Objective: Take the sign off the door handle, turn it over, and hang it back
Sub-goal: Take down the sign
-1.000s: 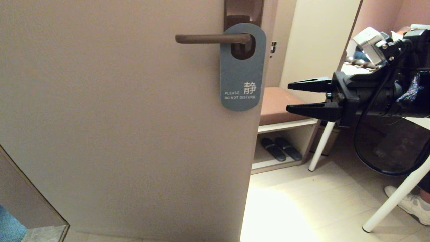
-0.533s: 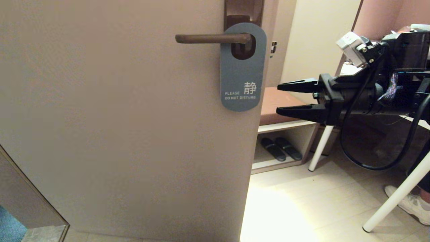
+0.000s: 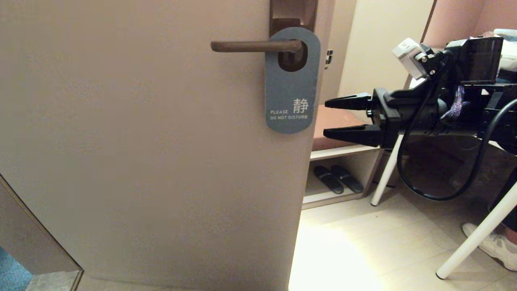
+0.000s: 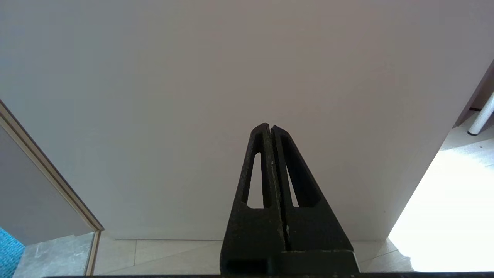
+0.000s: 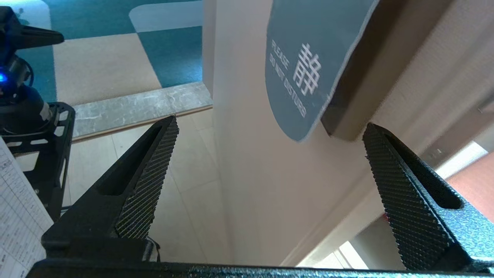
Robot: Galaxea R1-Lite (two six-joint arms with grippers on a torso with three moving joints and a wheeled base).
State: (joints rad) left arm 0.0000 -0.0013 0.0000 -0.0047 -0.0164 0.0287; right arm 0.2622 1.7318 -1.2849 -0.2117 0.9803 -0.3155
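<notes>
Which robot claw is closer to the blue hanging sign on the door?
Right. The right gripper is open, level with the bottom of the blue oblong card sign, just off the door's edge. The left gripper is shut, facing bare door with no sign in sight.

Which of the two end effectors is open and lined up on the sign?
The right end effector: open, its fingers spread level with the bottom of the blue sign, just short of it. The left end effector is shut, facing bare door.

Right hand (image 3: 325,117) level, fingers spread wide — left hand (image 4: 271,127) pressed closed, parked low.
</notes>
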